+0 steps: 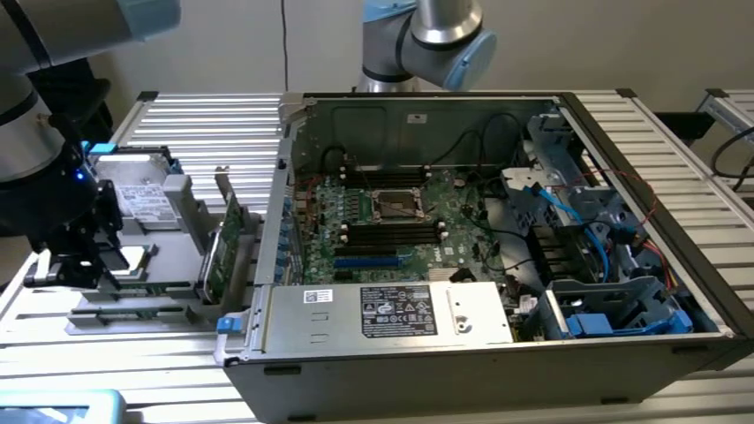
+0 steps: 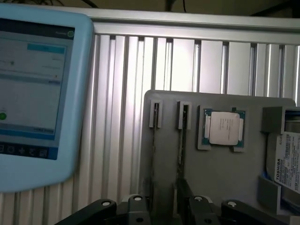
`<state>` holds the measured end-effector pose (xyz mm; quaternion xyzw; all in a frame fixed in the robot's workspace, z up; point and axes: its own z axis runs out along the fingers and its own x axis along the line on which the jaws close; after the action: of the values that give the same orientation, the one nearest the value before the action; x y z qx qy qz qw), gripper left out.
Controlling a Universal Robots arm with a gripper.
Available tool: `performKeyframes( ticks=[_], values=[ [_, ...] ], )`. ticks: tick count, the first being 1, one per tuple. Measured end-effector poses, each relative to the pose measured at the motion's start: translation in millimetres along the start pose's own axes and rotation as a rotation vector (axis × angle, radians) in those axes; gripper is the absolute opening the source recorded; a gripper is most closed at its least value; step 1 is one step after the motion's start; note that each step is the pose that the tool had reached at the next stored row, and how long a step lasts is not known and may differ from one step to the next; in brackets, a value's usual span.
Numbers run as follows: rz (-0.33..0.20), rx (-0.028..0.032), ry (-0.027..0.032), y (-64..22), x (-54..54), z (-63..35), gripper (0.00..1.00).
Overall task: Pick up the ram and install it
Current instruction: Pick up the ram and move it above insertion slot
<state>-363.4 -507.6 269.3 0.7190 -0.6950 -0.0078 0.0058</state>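
My gripper (image 2: 165, 210) hangs partly open over the grey tray (image 2: 220, 178), holding nothing. The ram (image 2: 179, 150) — I take it to be the thin board standing on edge in a tray slot — lies near my fingertips. I should line up with its length, straddle it evenly and pinch its flat faces — no skew.

Robotics lab: open PC case (image 1: 471, 380) on alu-profile bench (image 1: 200, 124), teach pendant (image 2: 42, 93).
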Motion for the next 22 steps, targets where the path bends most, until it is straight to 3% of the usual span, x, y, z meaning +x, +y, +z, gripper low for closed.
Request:
performKeyframes(
  ticks=[5, 22],
  values=[
    [0.0, 0.0, -0.0001, -5.7, 2.6, 9.0, 0.36],
    [-0.001, 0.0001, -0.0001, -9.1, 5.8, 39.9, 0.36]
  ],
)
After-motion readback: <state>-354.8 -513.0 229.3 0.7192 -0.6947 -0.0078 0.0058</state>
